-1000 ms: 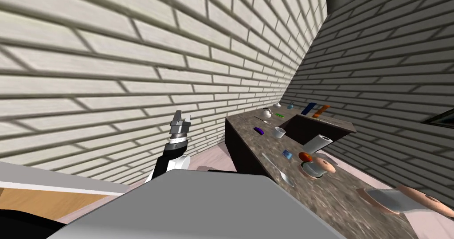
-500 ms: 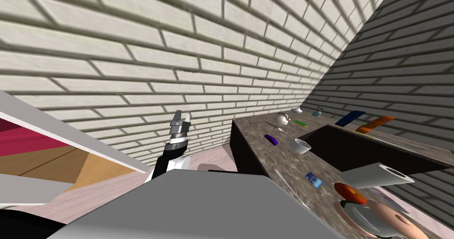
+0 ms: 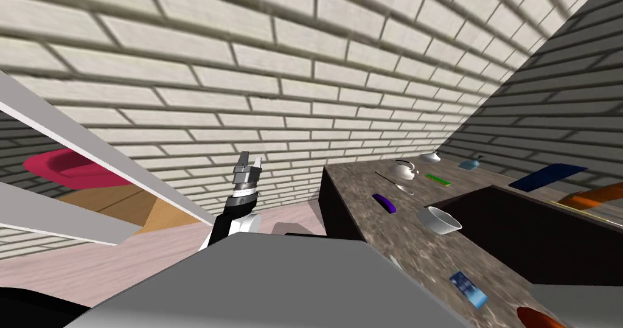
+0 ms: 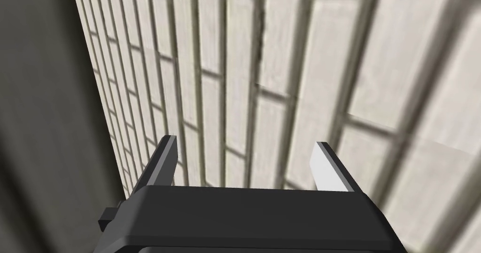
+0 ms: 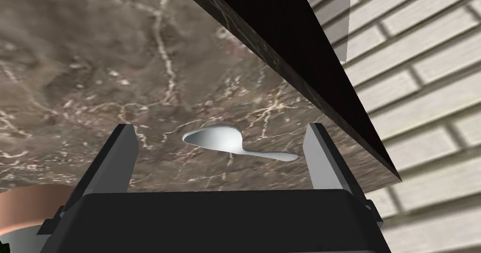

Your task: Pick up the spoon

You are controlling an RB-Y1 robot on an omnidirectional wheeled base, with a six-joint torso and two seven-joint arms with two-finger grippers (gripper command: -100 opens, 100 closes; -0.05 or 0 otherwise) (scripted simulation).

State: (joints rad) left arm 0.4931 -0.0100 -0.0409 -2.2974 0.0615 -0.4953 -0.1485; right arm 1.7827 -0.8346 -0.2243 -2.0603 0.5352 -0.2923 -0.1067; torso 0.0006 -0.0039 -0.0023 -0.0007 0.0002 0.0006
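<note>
The spoon lies flat on the counter, close to the counter's front edge and straight ahead of the right gripper. That gripper's jaws are spread wide, empty, with the spoon between them and a gap on each side. The spoon's long axis runs from one finger towards the other. Its bowl points away from the counter's edge and its handle points towards it.

As I judge it, that is the hitch: closing now would squeeze the spoon end to end. The wrist needs about a quarter turn, so the fingers cross the thin handle, and then a drop to the counter. I cannot tell how far above the counter the fingertips are.

The right arm is plainly the nearer one. The left gripper is off the counter's end, raised before the brick wall, jaws also spread and empty.

The counter is mottled brown stone, hard and flat, so a low spoon gives little to get under. Further along it are a sink, a bowl and a kettle, all well apart from the spoon.
</note>
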